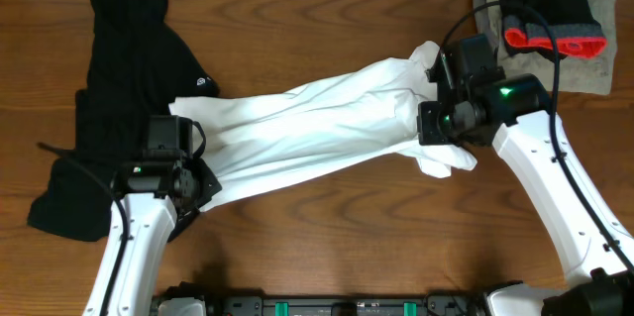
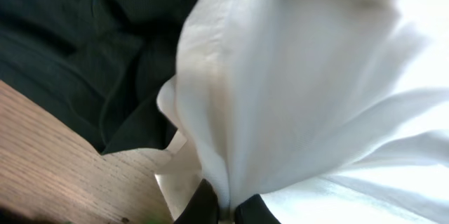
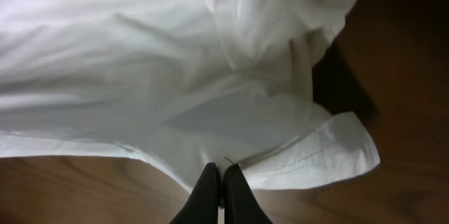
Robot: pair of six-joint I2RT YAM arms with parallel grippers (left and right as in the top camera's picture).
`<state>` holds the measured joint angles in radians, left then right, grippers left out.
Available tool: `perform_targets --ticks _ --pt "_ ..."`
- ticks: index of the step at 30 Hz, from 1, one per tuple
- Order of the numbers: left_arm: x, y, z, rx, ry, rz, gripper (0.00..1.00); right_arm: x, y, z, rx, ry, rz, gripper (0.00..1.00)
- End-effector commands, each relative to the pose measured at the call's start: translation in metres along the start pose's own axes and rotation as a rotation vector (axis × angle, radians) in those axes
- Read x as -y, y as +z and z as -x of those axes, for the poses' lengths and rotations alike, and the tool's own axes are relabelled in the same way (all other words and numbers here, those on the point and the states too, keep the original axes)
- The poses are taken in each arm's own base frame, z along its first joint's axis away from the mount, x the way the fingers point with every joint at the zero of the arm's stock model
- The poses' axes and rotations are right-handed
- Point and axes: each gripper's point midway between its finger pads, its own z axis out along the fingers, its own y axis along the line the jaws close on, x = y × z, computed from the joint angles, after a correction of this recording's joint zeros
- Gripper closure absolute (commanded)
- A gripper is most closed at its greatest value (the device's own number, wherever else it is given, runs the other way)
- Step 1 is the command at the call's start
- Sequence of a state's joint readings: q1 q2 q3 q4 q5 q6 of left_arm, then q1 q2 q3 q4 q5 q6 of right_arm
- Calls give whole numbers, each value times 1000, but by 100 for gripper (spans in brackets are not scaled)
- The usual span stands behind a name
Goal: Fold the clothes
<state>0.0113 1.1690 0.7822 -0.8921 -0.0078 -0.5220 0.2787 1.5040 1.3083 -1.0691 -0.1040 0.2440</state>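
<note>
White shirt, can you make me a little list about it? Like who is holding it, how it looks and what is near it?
item: white shirt
look: stretched long between both arms, wrinkled, not folded
left end: pinched by left tool, shut
right end: pinched by right tool, shut
left neighbour: black garment, bunched up, beside the shirt's left end
far right corner: folded pile
underneath: wooden table

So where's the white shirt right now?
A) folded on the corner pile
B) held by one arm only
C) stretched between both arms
C: the left gripper and right gripper each pinch an end of the white shirt, which spans between them.
</note>
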Motion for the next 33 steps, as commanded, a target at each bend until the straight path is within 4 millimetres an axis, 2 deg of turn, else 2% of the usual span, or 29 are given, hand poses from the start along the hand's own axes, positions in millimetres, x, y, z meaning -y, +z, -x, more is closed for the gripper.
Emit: perform_targets --ticks 1,3,12,16,21,24,26,33 --pt "-1 -6 10 47 24 4 94 -2 -3 13 48 -54 6 99" --pt "1 -5 12 53 24 0 94 -4 -3 21 81 -79 12 99" --pt "11 5 27 82 21 -19 94 -16 -8 82 320 -195 27 99" --pt "10 12 24 52 24 1 94 -25 3 92 340 -250 37 99" --pt "8 23 19 8 28 29 94 -40 27 98 334 -336 40 99" --pt "6 29 17 -15 30 44 94 -37 35 108 350 -337 11 99" --pt "6 33 16 -28 33 52 94 -34 30 119 381 -338 -16 99" --pt "6 38 17 -33 43 59 94 -30 -14 167 546 -392 -60 99"
